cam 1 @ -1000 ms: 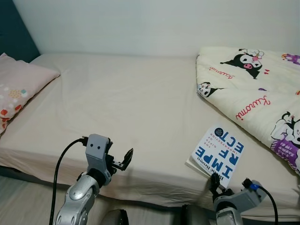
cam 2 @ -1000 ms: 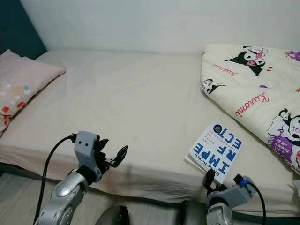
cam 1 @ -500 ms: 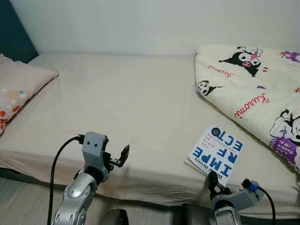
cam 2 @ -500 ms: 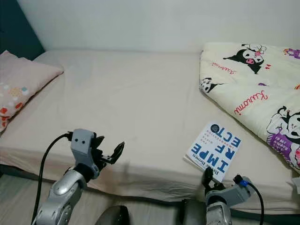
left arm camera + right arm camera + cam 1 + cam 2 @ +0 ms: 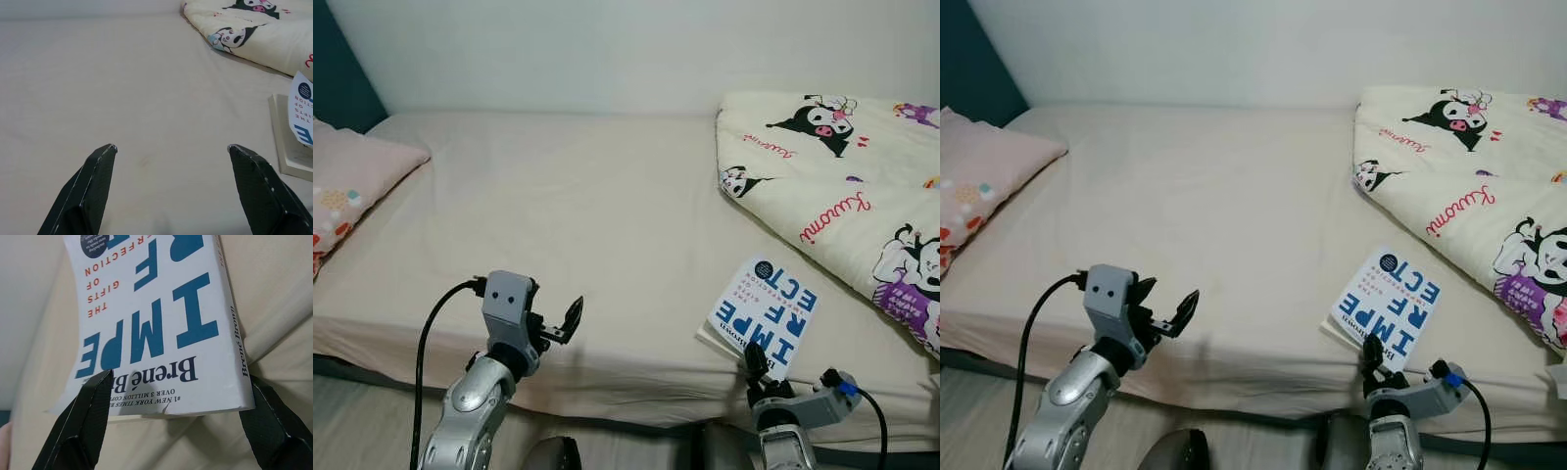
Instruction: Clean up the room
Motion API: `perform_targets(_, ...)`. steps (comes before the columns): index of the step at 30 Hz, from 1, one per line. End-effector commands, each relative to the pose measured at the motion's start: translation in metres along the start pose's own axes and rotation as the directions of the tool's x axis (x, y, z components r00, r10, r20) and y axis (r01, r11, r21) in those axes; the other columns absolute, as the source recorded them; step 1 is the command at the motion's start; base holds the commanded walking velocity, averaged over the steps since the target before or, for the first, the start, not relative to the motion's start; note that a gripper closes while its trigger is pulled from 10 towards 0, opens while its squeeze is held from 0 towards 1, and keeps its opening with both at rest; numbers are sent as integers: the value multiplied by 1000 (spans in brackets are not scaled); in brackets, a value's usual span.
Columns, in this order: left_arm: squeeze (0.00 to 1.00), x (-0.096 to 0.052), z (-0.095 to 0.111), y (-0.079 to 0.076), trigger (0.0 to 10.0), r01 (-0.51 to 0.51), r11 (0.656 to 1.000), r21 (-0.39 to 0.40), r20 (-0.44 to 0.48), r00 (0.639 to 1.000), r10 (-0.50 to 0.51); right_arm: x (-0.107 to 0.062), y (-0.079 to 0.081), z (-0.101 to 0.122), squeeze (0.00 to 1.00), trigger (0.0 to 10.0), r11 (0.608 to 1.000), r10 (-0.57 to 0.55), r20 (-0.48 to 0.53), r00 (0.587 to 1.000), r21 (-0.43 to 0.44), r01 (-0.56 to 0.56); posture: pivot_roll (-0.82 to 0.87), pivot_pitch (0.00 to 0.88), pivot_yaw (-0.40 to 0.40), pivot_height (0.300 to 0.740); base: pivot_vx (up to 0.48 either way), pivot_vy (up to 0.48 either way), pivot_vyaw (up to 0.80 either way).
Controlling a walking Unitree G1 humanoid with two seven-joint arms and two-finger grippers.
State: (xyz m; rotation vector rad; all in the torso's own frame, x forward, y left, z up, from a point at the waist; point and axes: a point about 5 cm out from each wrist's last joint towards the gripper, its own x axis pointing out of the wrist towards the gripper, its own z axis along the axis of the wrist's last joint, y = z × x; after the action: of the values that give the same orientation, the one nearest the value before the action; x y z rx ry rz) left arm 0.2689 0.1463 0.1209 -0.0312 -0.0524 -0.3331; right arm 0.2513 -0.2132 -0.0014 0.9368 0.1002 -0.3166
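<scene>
A white paperback with big blue letters (image 5: 766, 315) lies on the beige bed sheet (image 5: 597, 206) near the front edge, at the right. My right gripper (image 5: 757, 363) is just below the book's near end. In the right wrist view it (image 5: 179, 377) stands open, one black finger at each near corner of the cover (image 5: 156, 318). My left gripper (image 5: 563, 319) is held up over the bed's front edge, open with nothing between its fingers (image 5: 93, 181). The left wrist view catches the book's edge (image 5: 299, 132).
A cream cartoon-print quilt (image 5: 832, 166) is bunched on the bed's right side, close behind the book. A pink pillow (image 5: 352, 176) lies at the far left. The white wall (image 5: 607, 49) runs behind the bed. A strip of floor (image 5: 352, 421) shows below left.
The camera has shifted slightly to the right. My right gripper has risen closer to the book's near edge. The left gripper holds much the same pose.
</scene>
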Motion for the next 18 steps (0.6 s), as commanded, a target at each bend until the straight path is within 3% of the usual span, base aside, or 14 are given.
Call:
perform_targets(1, 0, -4, 2, 4, 10000, 6, 1000, 25, 4, 1000, -6, 7, 26, -5, 0, 10000, 990, 142, -10, 990, 13, -141, 53, 138, 53, 596, 0, 0, 0)
perform_targets(13, 0, -7, 4, -1, 10000, 29, 999, 32, 10, 1000, -29, 5, 33, -7, 0, 10000, 973, 231, -27, 973, 33, -230, 54, 139, 56, 596, 0, 0, 0)
perform_targets(14, 0, -8, 5, -2, 10000, 38, 999, 35, 10, 999, -38, 3, 33, -8, 0, 6980, 968, 251, -36, 967, 33, -250, 53, 138, 58, 596, 0, 0, 0)
perform_targets(15, 0, -8, 5, -2, 10000, 38, 999, 35, 10, 999, -38, 3, 33, -8, 0, 6980, 968, 251, -36, 967, 33, -250, 53, 138, 58, 596, 0, 0, 0)
perform_targets(16, 0, -8, 4, -3, 10000, 43, 998, 38, 8, 999, -43, 3, 33, -9, 0, 5804, 967, 254, -40, 966, 30, -253, 53, 138, 58, 596, 0, 0, 0)
perform_targets(18, 0, -8, 4, -3, 10000, 46, 998, 38, 6, 999, -46, 2, 32, -10, 0, 6118, 969, 249, -50, 967, 20, -248, 52, 138, 59, 596, 0, 0, 0)
